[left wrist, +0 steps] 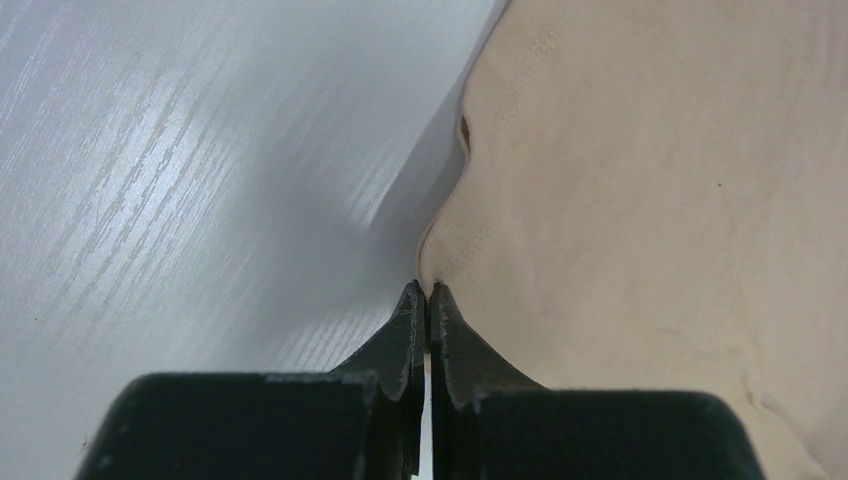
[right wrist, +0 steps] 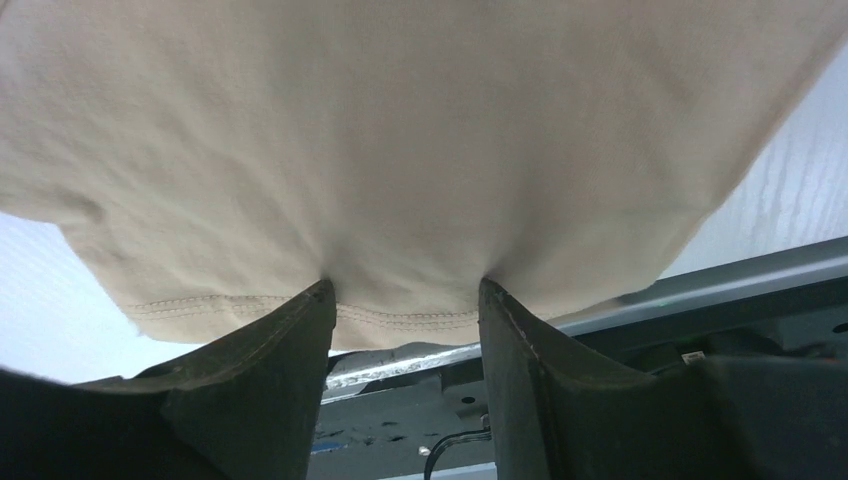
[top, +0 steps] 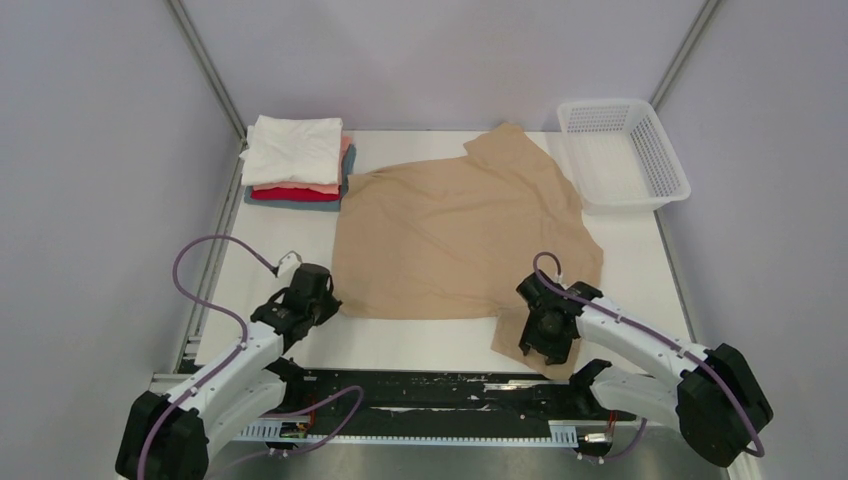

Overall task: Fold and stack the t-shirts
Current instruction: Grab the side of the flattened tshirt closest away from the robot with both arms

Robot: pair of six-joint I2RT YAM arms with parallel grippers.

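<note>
Five shirts lie on the table (top: 420, 345): one tan shirt (top: 460, 235) spread flat across the middle and four folded ones stacked at the far left corner, with the white shirt (top: 293, 148) on top, then the pink (top: 345, 160), the red (top: 295, 194) and the blue-grey (top: 300, 205). One white basket (top: 672, 165) stands at the far right corner. There are two grippers, both at the tan shirt's near edge. The overhead view alone shows the stack, the basket and the shirt's sleeve reaching toward the far edge. The left wrist view shows the left gripper (left wrist: 428, 290) clenched on the shirt's puckered left edge. The right wrist view shows the right gripper (right wrist: 405, 290) with its fingers apart and the stitched hem between them, over the table's near edge. The tan cloth is smooth, with soft wrinkles.
</note>
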